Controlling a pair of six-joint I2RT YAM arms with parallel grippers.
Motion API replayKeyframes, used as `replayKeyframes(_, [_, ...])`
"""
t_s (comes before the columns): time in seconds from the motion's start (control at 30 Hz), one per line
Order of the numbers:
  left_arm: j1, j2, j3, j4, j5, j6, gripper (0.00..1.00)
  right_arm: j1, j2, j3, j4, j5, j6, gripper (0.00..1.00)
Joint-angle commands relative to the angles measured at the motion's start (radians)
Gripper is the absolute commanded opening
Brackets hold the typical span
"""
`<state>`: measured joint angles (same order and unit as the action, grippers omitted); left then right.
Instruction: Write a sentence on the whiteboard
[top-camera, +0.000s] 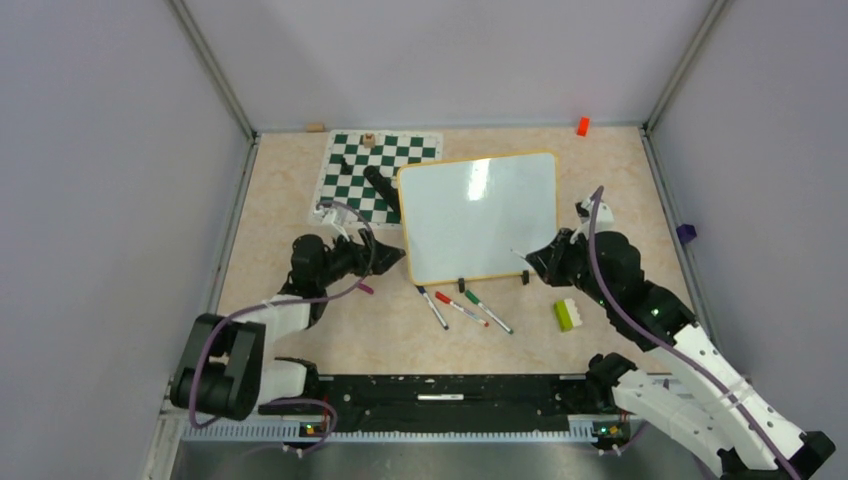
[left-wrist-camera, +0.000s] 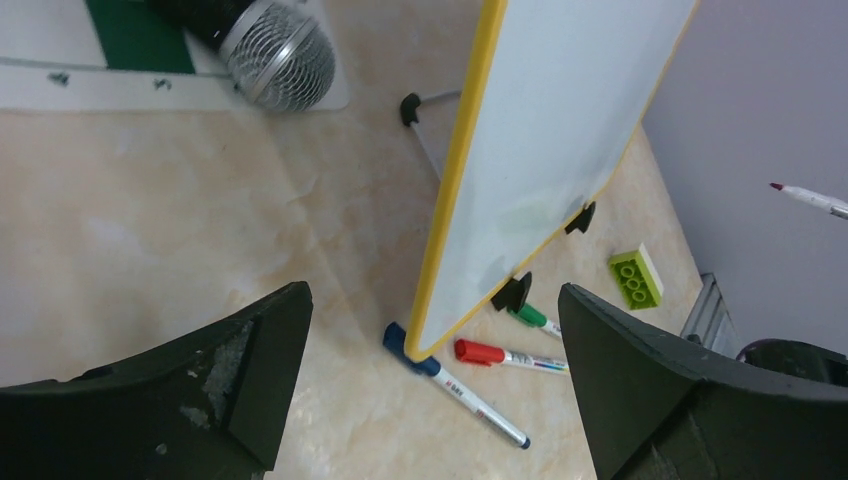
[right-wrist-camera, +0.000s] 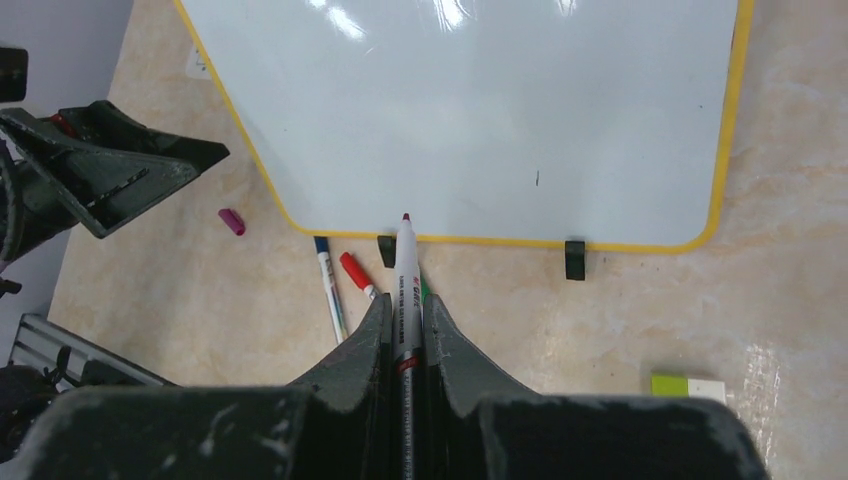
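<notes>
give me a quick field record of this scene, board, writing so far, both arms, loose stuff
board: large glossy white whiteboard with yellow rim, propped tilted on its stand
writing: none legible, only a tiny dark speck low down
right fingers: shut on an uncapped white marker, tip toward the board's lower edge
left fingers: open, empty, beside the board's left edge
loose in front: blue-capped marker, red-capped marker, green-capped marker, green-and-white toy brick, small purple cap
behind left: black microphone lying on green-and-white checkered mat

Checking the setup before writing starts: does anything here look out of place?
A small purple cap lies loose on the table, beside the near left corner of the whiteboard. A microphone lies on the chess mat, an odd place for it.
</notes>
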<state>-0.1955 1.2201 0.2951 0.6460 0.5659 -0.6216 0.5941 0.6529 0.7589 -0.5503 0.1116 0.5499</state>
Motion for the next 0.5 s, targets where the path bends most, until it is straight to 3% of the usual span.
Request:
replayKeyframes(0.0, [-0.001, 0.12, 0.072, 0.304, 0.119, -0.059, 0.99, -0.01, 0.028, 0.038, 0.08, 0.002, -0.043, 0.0])
replayKeyframes(0.17, [-0.001, 0.26, 0.175, 0.389, 0.188, -0.086, 0.97, -0.011, 0.046, 0.052, 0.106, 0.0, -0.06, 0.0])
replayKeyframes(0.37, [0.0, 0.388, 0.187, 0.54, 0.197, -0.063, 0.95, -0.011, 0.066, 0.053, 0.166, -0.039, -0.071, 0.0])
replayKeyframes(0.47, [0.013, 0.415, 0.229, 0.527, 0.264, -0.042, 0.94, -0.011, 0.091, 0.065, 0.182, -0.047, -0.084, 0.0])
